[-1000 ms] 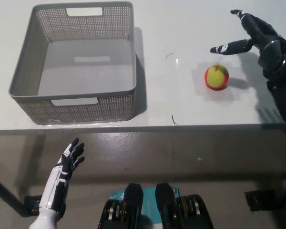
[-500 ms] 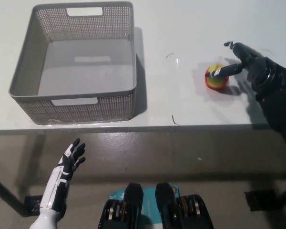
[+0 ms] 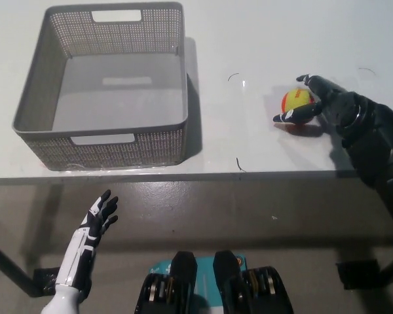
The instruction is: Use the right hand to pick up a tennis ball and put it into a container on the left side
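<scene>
- Tennis ball, yellow with red patches, sat on the white table at the right of the frame, well apart from the container.
- Right hand, black, was at the ball's right side. One finger curved over the top of the ball, another reached under its lower left edge. The fingers bracketed the ball but had not closed round it; I could not tell how many were touching. The ball appeared to rest on the table, not lifted.
- Left hand, white, hung idle at the lower left of the frame, below the table edge, fingers spread and holding nothing.
- Container: a grey mesh basket at the upper left of the frame, open-topped, with nothing visible inside.
- Handling, as judged: the ball was likely light and a little springy, with a felt surface that should give fair grip. Being round, it would roll away from any one-sided push on the smooth table.
- Best hold, as judged: fingers wrapped from opposite sides across its widest part, thumb set against the rest, closing evenly so it did not squirt out toward the left.
- Fragility seemed no concern; a firm squeeze should do no harm, and a drop into the basket from low height would do.
</scene>
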Controlling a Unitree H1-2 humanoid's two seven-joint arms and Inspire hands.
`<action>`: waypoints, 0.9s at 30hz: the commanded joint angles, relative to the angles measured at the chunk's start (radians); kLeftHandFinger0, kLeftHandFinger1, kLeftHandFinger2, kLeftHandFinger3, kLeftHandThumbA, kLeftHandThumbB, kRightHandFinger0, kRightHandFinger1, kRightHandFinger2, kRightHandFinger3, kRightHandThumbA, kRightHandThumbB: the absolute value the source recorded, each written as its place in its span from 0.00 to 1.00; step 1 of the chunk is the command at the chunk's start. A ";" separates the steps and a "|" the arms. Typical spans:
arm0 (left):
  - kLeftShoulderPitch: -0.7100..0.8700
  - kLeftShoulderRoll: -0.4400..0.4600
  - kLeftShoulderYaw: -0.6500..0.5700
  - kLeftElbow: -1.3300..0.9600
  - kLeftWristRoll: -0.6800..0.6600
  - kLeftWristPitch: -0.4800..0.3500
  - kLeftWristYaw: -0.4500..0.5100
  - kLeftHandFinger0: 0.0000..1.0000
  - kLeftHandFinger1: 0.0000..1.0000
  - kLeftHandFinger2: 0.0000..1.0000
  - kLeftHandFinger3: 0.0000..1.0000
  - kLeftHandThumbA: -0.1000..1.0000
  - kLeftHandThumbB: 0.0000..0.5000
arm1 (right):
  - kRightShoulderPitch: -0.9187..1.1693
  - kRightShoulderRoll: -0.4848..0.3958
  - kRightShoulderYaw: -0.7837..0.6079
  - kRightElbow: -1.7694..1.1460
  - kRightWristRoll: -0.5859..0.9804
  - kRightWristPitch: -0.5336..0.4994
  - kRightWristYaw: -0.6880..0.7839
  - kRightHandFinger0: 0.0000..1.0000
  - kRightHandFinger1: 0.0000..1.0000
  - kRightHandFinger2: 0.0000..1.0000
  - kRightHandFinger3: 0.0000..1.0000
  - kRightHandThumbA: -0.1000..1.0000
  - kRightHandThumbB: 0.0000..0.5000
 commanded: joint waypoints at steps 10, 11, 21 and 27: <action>-0.014 0.011 -0.002 -0.008 0.006 -0.029 -0.006 1.00 1.00 1.00 1.00 1.00 0.03 | -0.078 -0.012 0.023 0.049 0.010 -0.060 -0.043 1.00 1.00 1.00 1.00 1.00 0.87; -0.013 0.011 -0.001 -0.009 0.008 -0.025 -0.005 1.00 1.00 1.00 1.00 1.00 0.04 | -0.078 -0.013 0.024 0.051 0.011 -0.058 -0.043 1.00 1.00 1.00 1.00 1.00 0.87; -0.015 0.014 -0.002 -0.012 0.009 -0.021 -0.007 1.00 1.00 1.00 1.00 1.00 0.04 | -0.075 -0.018 -0.003 0.072 0.040 -0.075 -0.089 1.00 1.00 1.00 1.00 1.00 0.82; -0.021 0.015 -0.002 -0.013 0.015 -0.016 -0.005 1.00 1.00 1.00 1.00 1.00 0.14 | -0.048 0.009 -0.106 0.089 0.103 -0.190 -0.333 0.02 0.08 0.19 0.35 0.59 0.25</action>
